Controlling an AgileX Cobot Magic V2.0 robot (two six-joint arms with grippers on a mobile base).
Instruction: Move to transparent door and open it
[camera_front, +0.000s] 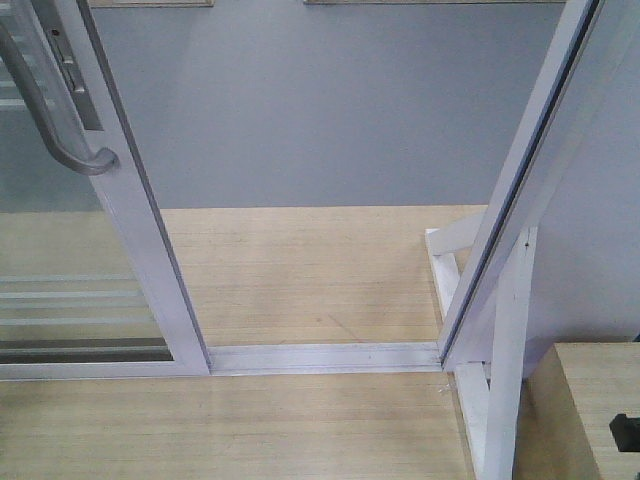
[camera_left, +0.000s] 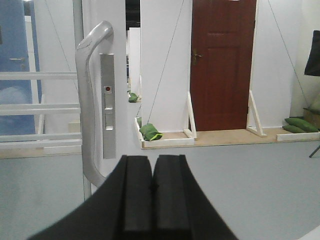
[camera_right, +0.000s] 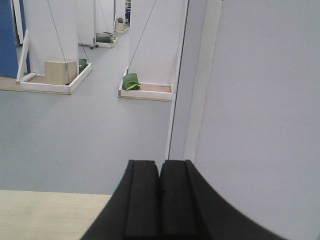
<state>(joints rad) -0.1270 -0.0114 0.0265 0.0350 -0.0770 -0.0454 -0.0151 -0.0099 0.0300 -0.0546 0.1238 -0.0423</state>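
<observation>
So from your front cam the door (camera_front: 80, 270) sat at the left edge of the shot, white frame leaning in, with its grey handle (camera_front: 45, 110) curling out near the top left corner and the lock plate (camera_front: 72, 70) just beside it. You could see the thin white bars (camera_front: 70, 290) through the glass lower down. A wide gap stood between the door's edge and the jamb (camera_front: 520, 190) on the right, with grey floor (camera_front: 320, 110) showing through it and the track (camera_front: 320, 355) running along the bottom across the wooden platform (camera_front: 280, 280). A white brace (camera_front: 505, 370) propped the jamb on the right.

Your left claw (camera_left: 152, 192) had both pads pressed flat together, nothing between them. It hung just below and to the right of the handle (camera_left: 92, 100), not touching it as far as I could tell. A brown door (camera_left: 222, 65) stood well behind, and a green sandbag (camera_left: 150, 132) lay on a base beside a white panel.

Your right claw (camera_right: 160, 200) was the same deal, pads squeezed together with nothing in them, right beside the white jamb (camera_right: 200, 80). Another green bag (camera_right: 131, 81) lay further back.
</observation>
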